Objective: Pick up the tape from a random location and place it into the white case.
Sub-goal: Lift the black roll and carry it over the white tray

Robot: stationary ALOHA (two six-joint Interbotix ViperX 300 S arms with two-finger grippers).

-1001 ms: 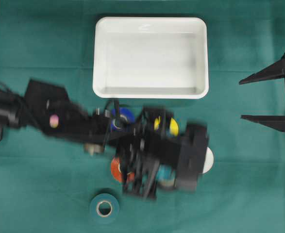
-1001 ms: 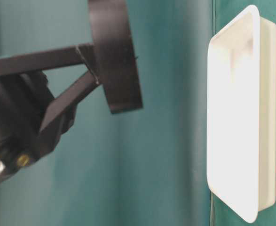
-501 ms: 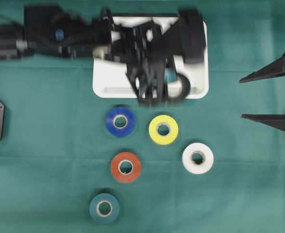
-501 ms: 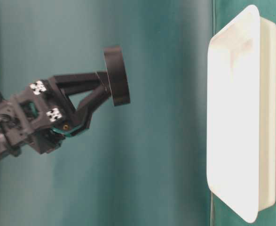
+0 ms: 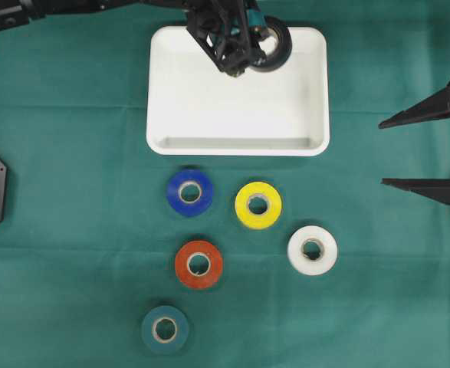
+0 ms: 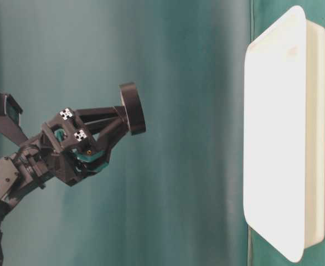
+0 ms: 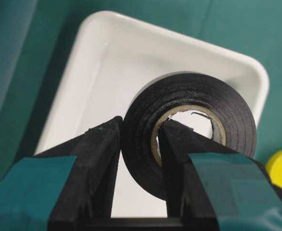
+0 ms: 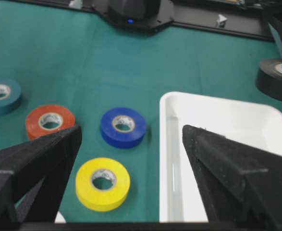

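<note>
Left hand [image 7: 138,159] holds black tape [image 7: 189,132] above white case [image 5: 238,138].

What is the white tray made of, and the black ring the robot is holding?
The white tray looks like smooth, slightly shiny plastic: rounded corners, soft glare on its floor. The black ring is a roll of tape, likely matte vinyl: thin wound layers show on its side, around a pale, probably cardboard core.

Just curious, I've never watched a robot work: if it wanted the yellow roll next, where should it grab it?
Probably from straight above: the yellow roll lies flat, hole up. One pincer finger could go into the hole, the other outside the ring, as the left pincer holds the black roll.
</note>
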